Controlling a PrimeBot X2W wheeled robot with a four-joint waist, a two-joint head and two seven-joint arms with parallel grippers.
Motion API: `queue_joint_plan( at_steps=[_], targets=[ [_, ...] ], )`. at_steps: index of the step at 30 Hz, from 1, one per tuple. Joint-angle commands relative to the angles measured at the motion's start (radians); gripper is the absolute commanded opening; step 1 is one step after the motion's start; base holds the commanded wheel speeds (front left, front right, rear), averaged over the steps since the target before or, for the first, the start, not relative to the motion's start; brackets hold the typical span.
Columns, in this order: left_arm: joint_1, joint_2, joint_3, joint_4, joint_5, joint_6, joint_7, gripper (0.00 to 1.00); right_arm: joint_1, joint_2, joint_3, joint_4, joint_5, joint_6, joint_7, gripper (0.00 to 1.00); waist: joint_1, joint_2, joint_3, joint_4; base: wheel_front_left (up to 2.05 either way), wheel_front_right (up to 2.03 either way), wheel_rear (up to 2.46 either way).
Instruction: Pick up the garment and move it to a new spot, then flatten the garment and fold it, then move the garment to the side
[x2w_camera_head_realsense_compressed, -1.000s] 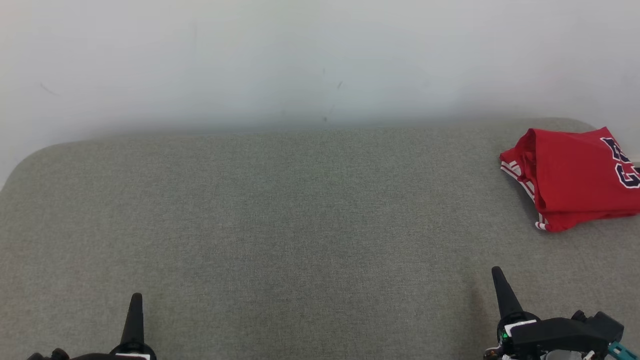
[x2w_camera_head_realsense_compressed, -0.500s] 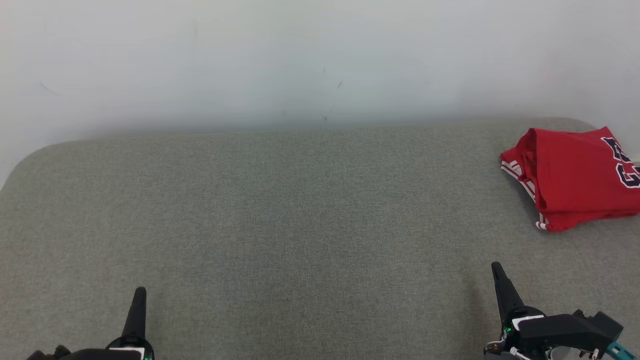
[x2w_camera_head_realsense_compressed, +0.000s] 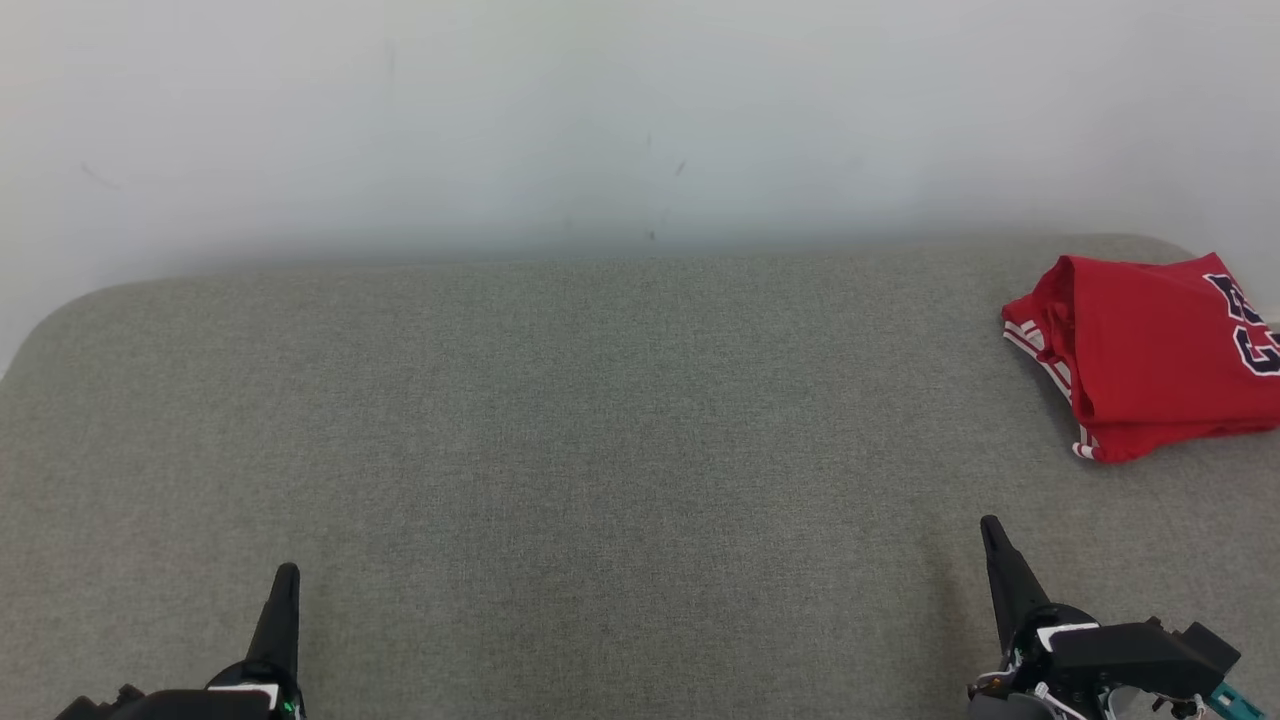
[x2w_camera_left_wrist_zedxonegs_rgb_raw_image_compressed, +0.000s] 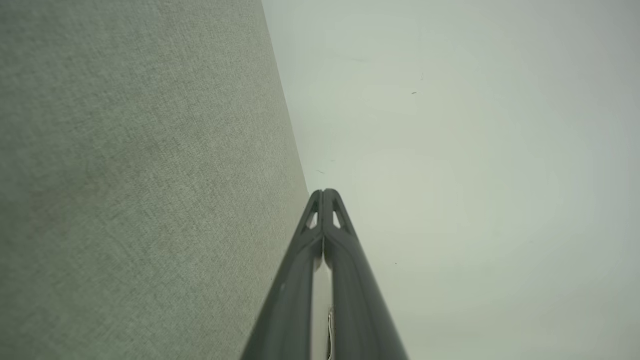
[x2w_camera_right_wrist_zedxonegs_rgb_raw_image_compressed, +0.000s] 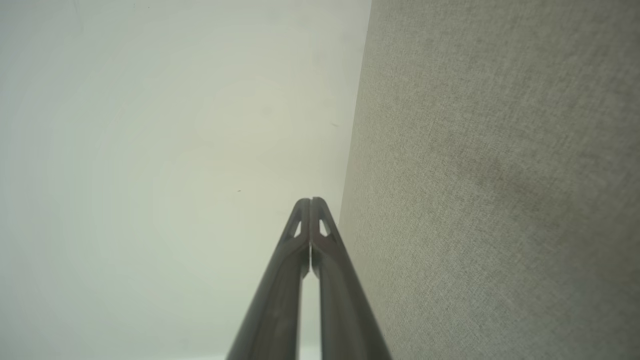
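Observation:
The garment is a red jersey with white stripes and dark lettering, folded into a compact stack at the far right of the grey fabric surface. My left gripper rises from the lower left of the head view, shut and empty, far from the garment. My right gripper stands at the lower right, shut and empty, a short way in front of the garment. In the left wrist view my left gripper has its tips pressed together. The right wrist view shows my right gripper closed the same way.
A pale wall runs behind the grey surface, whose far left corner is rounded. The wide stretch of grey fabric between the two grippers holds nothing.
Both grippers have crept slightly upward in the head view, away from me. The garment has not moved.

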Motion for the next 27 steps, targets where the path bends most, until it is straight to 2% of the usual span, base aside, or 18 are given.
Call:
queue_joint_plan(
  at_steps=[1,17,27],
  targets=[
    [-0.017,0.003,0.000,0.002,-0.029,-0.007,0.008,0.00,-0.012,0.004,-0.004,-0.006,0.025,-0.002,0.007,0.00,0.0000,-0.0001,0.000,0.000,0.00,0.00,0.00],
    [-0.030,0.003,-0.002,0.007,-0.138,-0.008,0.035,0.00,-0.019,0.006,-0.010,-0.009,0.127,-0.002,0.034,0.00,0.0000,-0.0001,0.002,0.001,0.00,0.00,0.00],
    [-0.030,0.003,-0.002,0.006,-0.136,-0.008,0.033,0.00,-0.018,0.006,-0.010,-0.008,0.123,-0.002,0.034,0.00,0.0000,-0.0001,0.002,0.001,0.00,0.00,0.00]
  ],
)
